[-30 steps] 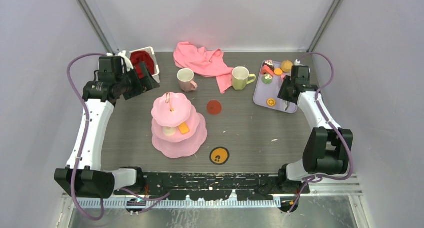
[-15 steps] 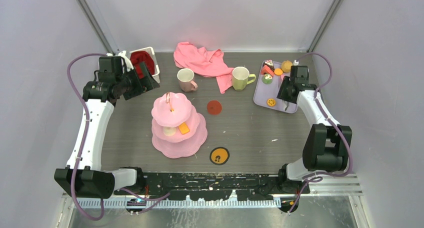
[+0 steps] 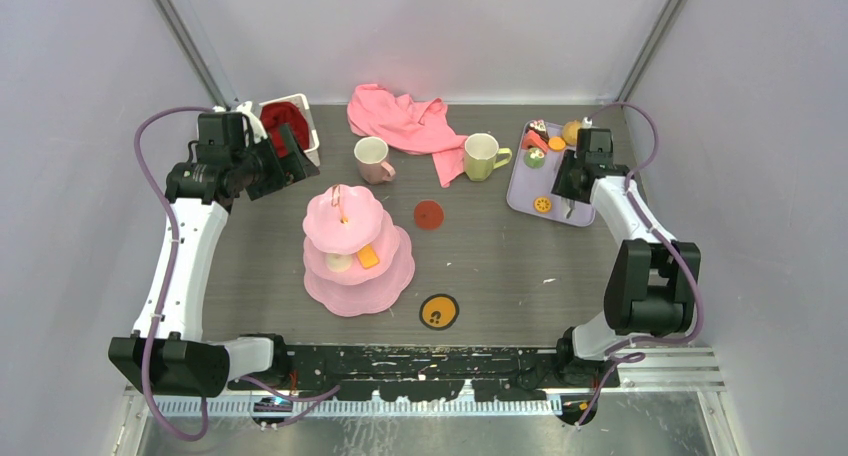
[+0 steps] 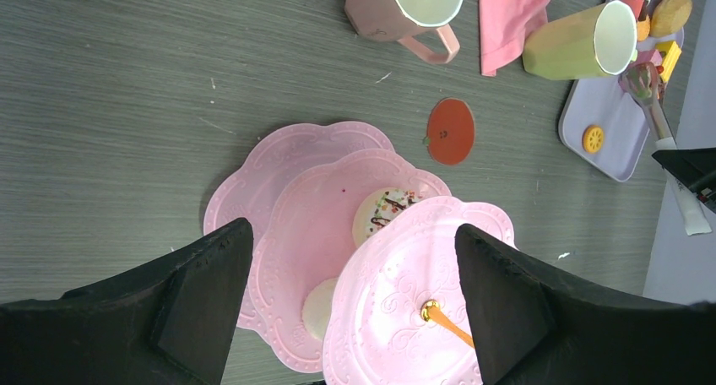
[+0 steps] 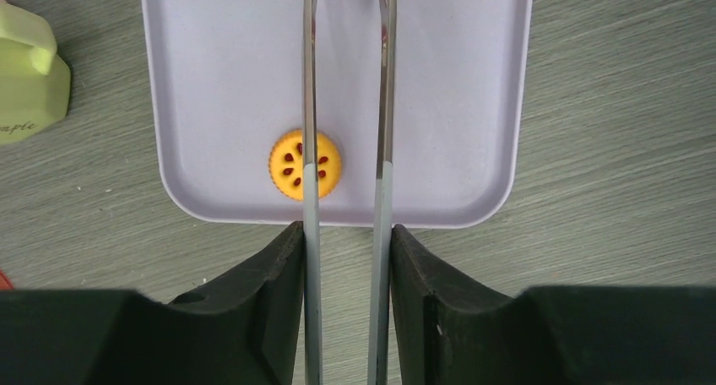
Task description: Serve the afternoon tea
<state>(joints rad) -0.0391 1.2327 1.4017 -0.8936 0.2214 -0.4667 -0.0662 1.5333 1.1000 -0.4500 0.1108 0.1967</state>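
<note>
From where I stand, the right gripper (image 5: 346,237) has its fingers clenched on a pair of silvery metal tongs (image 5: 309,106). The 2 blades stand parted and reach out over the flat lilac plastic tray (image 5: 439,106) at the far right of the bench. A round orange toy biscuit with dark seeds (image 5: 291,165) lies by the tray's near edge, partly under 1 blade rather than between the 2. The tong tips run out of the wrist view, so I cannot tell whether they have hold of any of the small toy pastries and fruits (image 3: 545,136) bunched at the tray's far end.

The pink 3-tier scalloped cake stand (image 4: 253,165) sits left of centre, well apart from the tray, with a few pieces on its tiers. The left gripper (image 4: 353,233) hovers at the far left, fingers spread and grasping nothing.

My worry is the pinch. Thin, springy blades could squirt a rounded piece sideways, or nudge the light tray instead of lifting anything. The carry to the stand is long, and a loose piece would likely drop and roll on the bench. The yellow-green mug (image 3: 483,156) stands just left of the tray and could be clipped on the way. At the stand, long tongs coming in low might catch an upper tier and tip it.
</note>
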